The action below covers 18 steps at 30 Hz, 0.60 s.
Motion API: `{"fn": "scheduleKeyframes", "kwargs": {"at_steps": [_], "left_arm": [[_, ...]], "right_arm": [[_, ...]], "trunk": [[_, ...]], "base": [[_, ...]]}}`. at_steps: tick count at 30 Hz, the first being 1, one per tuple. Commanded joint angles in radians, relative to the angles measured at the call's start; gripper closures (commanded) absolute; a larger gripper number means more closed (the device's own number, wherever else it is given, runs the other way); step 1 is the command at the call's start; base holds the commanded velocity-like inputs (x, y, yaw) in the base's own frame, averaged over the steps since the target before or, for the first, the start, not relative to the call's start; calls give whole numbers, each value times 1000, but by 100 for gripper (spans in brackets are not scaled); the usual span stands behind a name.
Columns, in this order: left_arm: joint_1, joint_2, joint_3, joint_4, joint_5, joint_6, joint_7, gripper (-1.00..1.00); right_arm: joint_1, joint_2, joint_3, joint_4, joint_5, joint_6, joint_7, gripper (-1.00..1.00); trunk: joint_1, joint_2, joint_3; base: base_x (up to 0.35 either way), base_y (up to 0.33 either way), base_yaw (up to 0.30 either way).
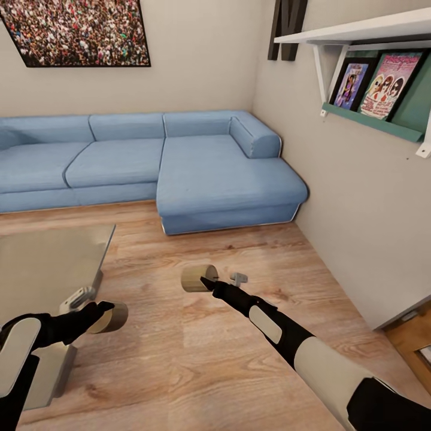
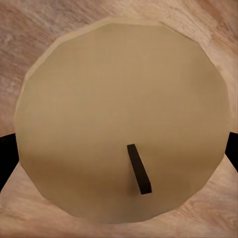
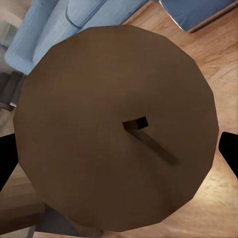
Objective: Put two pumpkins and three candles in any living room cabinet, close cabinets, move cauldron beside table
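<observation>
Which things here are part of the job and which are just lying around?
Job: candle in right gripper; candle in left gripper; table.
Just there: blue sofa, wall shelf, pictures, crowd poster.

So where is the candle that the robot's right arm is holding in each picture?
Head view: the candle is mid-picture at the right arm's tip, above the wood floor.
Right wrist view: the candle is seen wick end on, between the jaws, with floor behind.
Left wrist view: this is the other candle, over floor.
Shared landmark: the wood floor.
</observation>
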Motion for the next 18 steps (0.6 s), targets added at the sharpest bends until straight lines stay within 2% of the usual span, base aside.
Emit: {"fn": "scheduleKeyframes", "kwargs": {"at_steps": [1,7,13,18], "left_arm": [[-1,0,-1,-3,8,3,11,100],[-1,0,-14,-5,8,4,11,100],[-1,0,-41,-6,6,4,11,100],[-1,0,-47,-6,3,4,11,100]], "right_arm": [[-1,0,3,1,-11,3,2,100],[-1,1,3,1,-11,3,2,100],[-1,1,3,1,-11,3,2,100],[-1,1,3,1,-11,3,3,100]], "trunk": [[0,0,1],[0,0,10],[0,0,19],[0,0,26]], "base": [[0,0,80],[-70,0,80],[-276,0,80],[-324,0,87]]}}
